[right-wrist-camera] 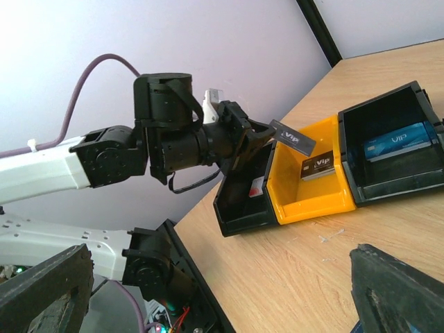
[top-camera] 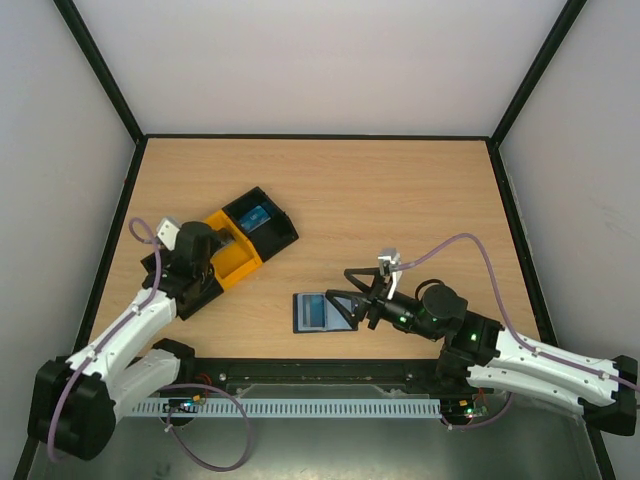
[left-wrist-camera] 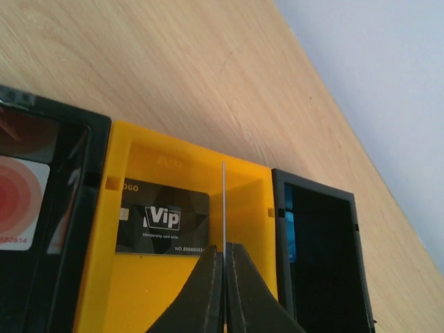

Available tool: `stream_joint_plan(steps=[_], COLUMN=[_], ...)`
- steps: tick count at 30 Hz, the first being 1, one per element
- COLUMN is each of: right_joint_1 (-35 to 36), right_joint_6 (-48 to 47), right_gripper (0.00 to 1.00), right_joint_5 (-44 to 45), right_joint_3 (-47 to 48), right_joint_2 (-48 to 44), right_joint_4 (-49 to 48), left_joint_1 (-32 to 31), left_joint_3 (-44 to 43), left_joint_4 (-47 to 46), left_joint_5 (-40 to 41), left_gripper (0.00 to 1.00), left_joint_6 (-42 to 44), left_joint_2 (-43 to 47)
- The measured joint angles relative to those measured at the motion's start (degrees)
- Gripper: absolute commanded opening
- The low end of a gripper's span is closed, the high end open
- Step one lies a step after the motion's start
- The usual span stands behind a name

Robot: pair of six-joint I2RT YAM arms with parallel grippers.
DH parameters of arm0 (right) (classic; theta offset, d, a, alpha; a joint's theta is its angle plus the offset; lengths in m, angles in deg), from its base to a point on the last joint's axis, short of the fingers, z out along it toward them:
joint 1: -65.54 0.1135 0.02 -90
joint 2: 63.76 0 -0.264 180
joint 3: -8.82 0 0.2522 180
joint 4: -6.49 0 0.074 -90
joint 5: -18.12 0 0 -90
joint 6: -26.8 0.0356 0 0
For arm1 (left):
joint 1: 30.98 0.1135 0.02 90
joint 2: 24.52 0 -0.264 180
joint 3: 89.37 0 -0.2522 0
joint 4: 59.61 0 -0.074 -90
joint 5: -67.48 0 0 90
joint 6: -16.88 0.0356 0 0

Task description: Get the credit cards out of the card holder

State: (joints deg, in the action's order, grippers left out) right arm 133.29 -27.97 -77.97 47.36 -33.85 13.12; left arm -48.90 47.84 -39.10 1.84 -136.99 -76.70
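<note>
dark card (right-wrist-camera: 292, 137) pinched in left jaws, above yellow tray (right-wrist-camera: 305, 201)

Tally by kind
Two dark patterned cards (right-wrist-camera: 293, 137) (left-wrist-camera: 163, 222), one in the left claw (left-wrist-camera: 223, 248), one beneath; one blue card (right-wrist-camera: 395, 142); one white red-ringed card (left-wrist-camera: 21, 201); three black and yellow box trays (right-wrist-camera: 312, 201) (right-wrist-camera: 381, 121) (right-wrist-camera: 239, 208); one black-edged bifold card holder (top-camera: 325, 312).

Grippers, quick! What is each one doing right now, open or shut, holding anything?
Left gripper: shut on a dark credit card above the yellow tray.
Right gripper: open, beside the card holder, gripping nothing.
</note>
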Motion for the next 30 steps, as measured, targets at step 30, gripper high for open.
stream_joint_plan(steps=[30], right_joint_1=[0.0], right_joint_6=[3.8], right_gripper=[0.98], right_joint_5=[-0.2], right_joint_3=[2.1], right_joint_2=[1.9], right_joint_4=[5.3], left_joint_1=[0.0], left_joint_3=[0.4], left_joint_4=[-15.3], left_joint_5=[5.6], left_gripper=[0.03], left_joint_6=[-2.8], left_joint_2=[-17.9])
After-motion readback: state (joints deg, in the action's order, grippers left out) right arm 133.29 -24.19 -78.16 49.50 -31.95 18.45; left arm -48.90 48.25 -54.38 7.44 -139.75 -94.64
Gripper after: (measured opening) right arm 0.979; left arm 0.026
